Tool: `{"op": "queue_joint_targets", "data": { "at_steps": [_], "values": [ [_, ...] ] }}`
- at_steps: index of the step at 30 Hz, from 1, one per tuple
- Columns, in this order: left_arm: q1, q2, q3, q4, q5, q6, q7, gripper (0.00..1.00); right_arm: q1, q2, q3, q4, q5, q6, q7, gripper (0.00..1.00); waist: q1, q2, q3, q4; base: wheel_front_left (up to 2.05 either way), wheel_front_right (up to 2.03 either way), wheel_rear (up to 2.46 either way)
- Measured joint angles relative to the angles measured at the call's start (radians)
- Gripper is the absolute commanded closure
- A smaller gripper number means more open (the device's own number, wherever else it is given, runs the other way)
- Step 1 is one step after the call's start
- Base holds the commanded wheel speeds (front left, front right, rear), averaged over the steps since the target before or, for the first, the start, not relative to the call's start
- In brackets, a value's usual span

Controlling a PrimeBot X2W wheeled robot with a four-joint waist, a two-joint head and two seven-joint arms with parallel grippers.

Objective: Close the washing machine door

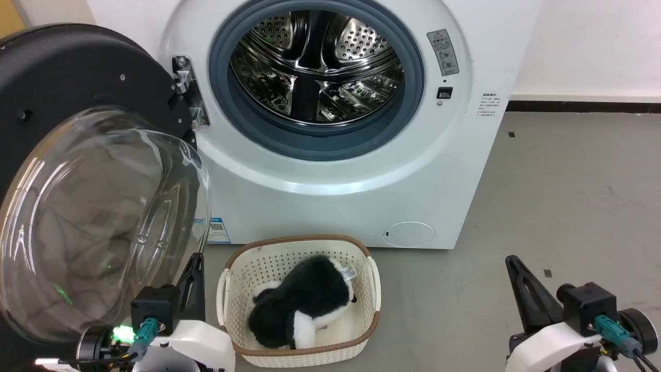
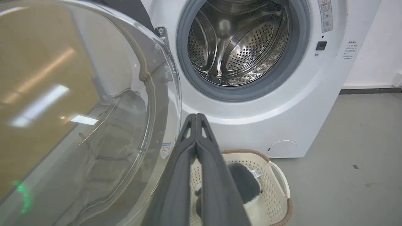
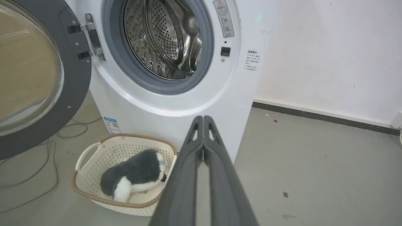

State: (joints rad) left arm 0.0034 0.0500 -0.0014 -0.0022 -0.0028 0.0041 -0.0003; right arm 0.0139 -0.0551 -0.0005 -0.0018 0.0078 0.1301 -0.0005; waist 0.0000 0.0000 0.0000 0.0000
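Left arm's fingers (image 2: 181, 163), pressed together, hover beside open washing machine door (image 1: 103, 206).

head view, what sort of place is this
Likely a laundry corner of a plain room: a white front-loading washing machine with its door open, a cream basket on the grey floor before it.

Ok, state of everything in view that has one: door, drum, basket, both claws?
washing machine door: wide open, swung out to the robot's left.
washing machine: front opening uncovered.
drum: looks empty.
basket: upright in front of the machine, plush toy lying inside.
left claw: shut, empty, beside the open door.
right claw: shut, empty, away from the door.
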Motion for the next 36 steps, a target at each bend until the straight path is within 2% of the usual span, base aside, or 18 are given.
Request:
{"op": "queue_joint_targets", "data": {
  "at_steps": [23, 24, 36],
  "values": [
    [0.0, 0.0, 0.0, 0.0, 0.0, 0.0, 0.0, 1.0, 0.0, 0.0, 0.0, 0.0, 0.0, 0.0, 0.0, 1.0, 0.0, 0.0, 0.0, 0.0, 0.0, 0.0, 0.0],
    [0.0, 0.0, 0.0, 0.0, 0.0, 0.0, 0.0, 0.0, 0.0, 0.0, 0.0, 0.0, 0.0, 0.0, 0.0, 0.0, 0.0, 0.0, 0.0, 0.0, 0.0, 0.0, 0.0],
    [0.0, 0.0, -0.01, -0.001, -0.001, 0.016, -0.011, 0.0, 0.0, 0.0, -0.003, -0.005, 0.023, 0.0, -0.011, 0.0, 0.0, 0.0, 0.003, 0.0, 0.0, 0.0, 0.0]
  ]
}}
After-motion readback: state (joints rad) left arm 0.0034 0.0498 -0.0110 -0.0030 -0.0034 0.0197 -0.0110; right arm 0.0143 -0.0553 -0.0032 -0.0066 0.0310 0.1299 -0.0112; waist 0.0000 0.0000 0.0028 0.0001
